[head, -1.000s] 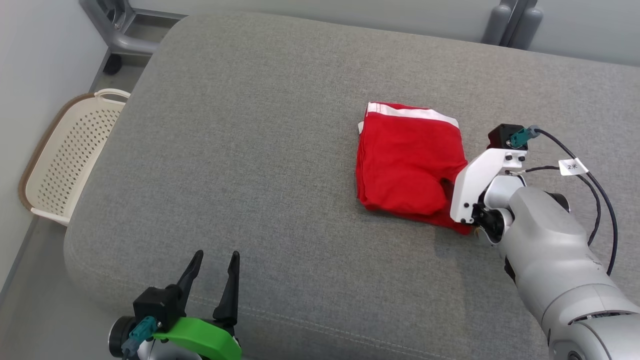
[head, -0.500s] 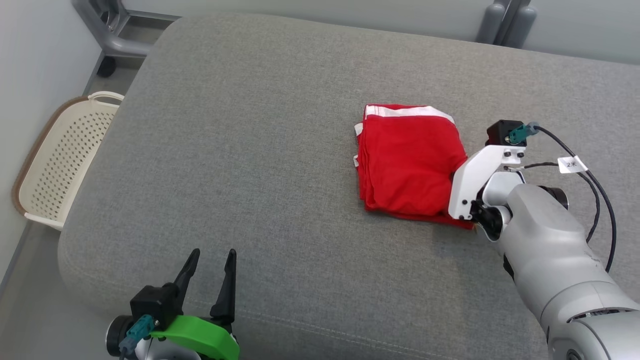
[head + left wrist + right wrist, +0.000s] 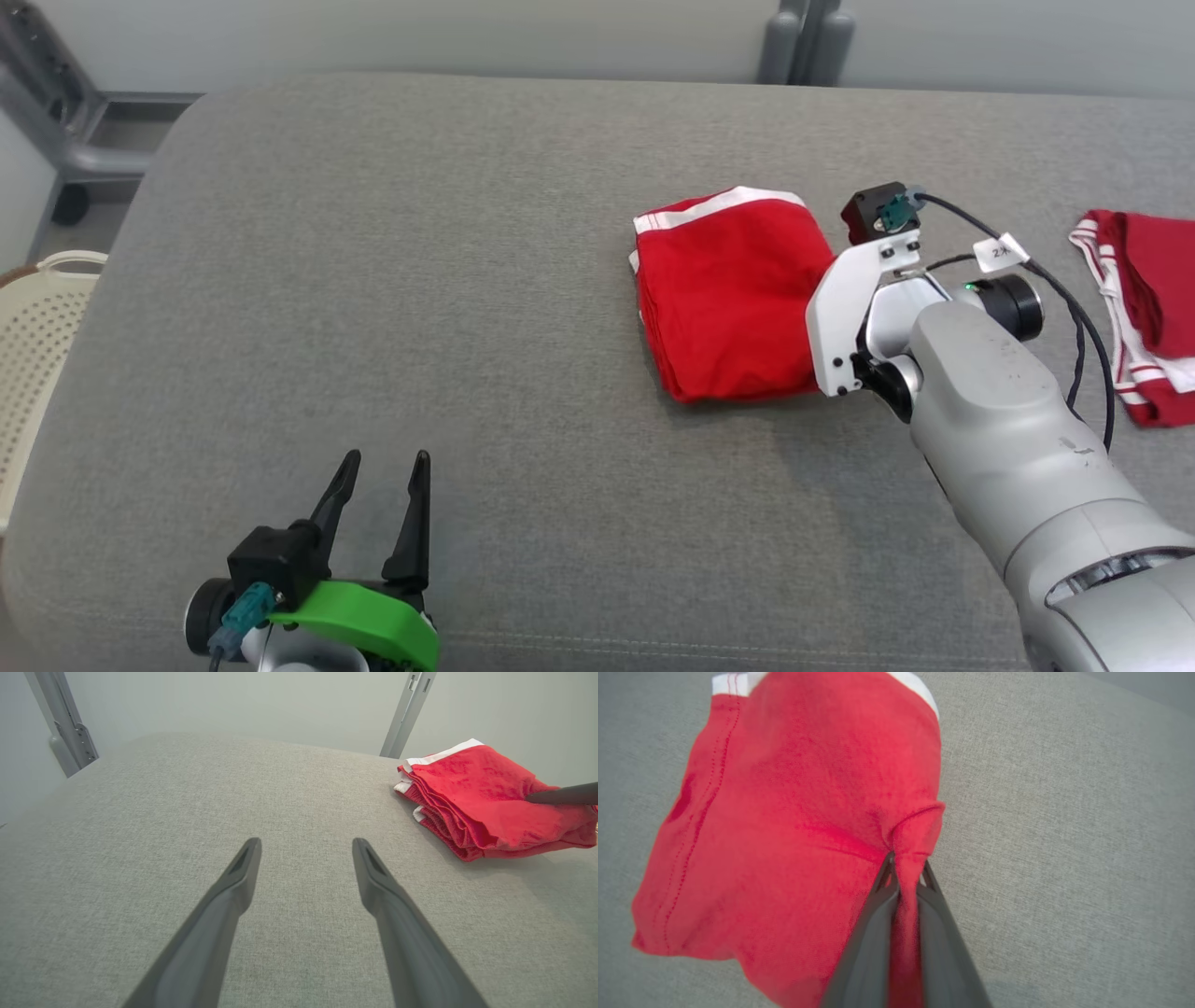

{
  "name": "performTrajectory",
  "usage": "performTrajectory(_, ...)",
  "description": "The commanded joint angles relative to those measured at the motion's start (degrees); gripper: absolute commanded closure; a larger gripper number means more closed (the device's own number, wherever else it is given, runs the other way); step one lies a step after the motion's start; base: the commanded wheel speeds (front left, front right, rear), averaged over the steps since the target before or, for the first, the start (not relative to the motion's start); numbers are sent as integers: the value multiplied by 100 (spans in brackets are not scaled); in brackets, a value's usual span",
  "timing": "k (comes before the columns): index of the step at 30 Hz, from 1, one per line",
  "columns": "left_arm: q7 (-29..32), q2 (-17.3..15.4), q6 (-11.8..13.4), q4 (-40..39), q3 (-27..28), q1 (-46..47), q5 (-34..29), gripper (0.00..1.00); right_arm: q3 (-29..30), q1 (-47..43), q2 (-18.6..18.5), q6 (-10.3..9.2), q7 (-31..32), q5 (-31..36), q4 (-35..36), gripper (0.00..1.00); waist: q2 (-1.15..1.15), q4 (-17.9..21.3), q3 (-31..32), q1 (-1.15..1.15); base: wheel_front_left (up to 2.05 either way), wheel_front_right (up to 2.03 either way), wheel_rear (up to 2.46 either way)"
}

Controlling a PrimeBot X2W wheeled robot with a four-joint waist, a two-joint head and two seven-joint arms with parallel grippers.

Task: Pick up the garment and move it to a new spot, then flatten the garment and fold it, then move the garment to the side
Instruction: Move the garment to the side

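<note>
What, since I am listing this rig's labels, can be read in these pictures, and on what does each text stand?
"2", followed by one character too blurred to read: on the white tag fixed to the right arm's cable.
No other text: the garment bears white stripes but no lettering.

you are looking at a wide grey cushion lying under soft, even light. a pale wall is running behind it, a grey frame is standing at its far left corner, and a cream basket is sitting off its left edge.
</note>
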State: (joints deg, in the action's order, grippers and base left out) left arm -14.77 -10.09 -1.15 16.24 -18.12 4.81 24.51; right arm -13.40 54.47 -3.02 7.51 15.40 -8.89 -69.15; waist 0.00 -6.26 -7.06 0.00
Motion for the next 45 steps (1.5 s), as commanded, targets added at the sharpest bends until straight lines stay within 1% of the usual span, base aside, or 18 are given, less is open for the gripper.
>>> performTrajectory(1,-16,-55,12,-49,17,94,-44,0,-112,106,-104,-5,73,90,92,100,0,524,65,0,0,0,0)
performTrajectory(3,-7,-73,18,-84,15,131,-55,0,-260,135,-171,-5,172,117,229,100,0,712,22,0,0,0,0)
performTrajectory(9,38,-115,12,-144,-35,197,-70,0,-744,226,-535,-5,489,-5,782,100,0,1158,-112,0,0,0,0)
performTrajectory(14,71,-168,-13,-169,-61,255,-71,0,-1004,260,-857,-5,804,-350,1444,100,0,1433,-232,0,0,0,0)
performTrajectory(19,80,-209,-28,-173,-96,346,-81,0,-1144,193,-1202,-5,1177,-657,2161,100,0,1596,-333,0,0,0,0)
performTrajectory(23,96,-242,-25,-191,-121,379,-98,0,-1072,88,-1481,-5,1416,-782,2650,100,0,1669,-417,0,0,0,0)
performTrajectory(26,122,-268,-31,-208,-132,405,-104,0,-982,56,-1571,-5,1500,-816,2845,100,0,1687,-460,0,0,0,0)
performTrajectory(30,168,-322,-36,-252,-158,436,-111,0,-672,-55,-1677,-5,1603,-783,3116,100,0,1682,-561,0,0,0,0)
performTrajectory(34,238,-388,-7,-317,-174,441,-130,0,-80,-164,-1641,-5,1607,-703,3192,100,0,1664,-638,0,0,0,0)
performTrajectory(40,357,-534,33,-461,-160,442,-164,0,1103,-246,-1431,-5,1467,-398,2978,100,0,1658,-782,0,0,0,0)
performTrajectory(45,483,-663,56,-621,-178,470,-193,0,1866,-128,-1276,-5,1246,92,2700,100,0,1637,-938,0,0,0,0)
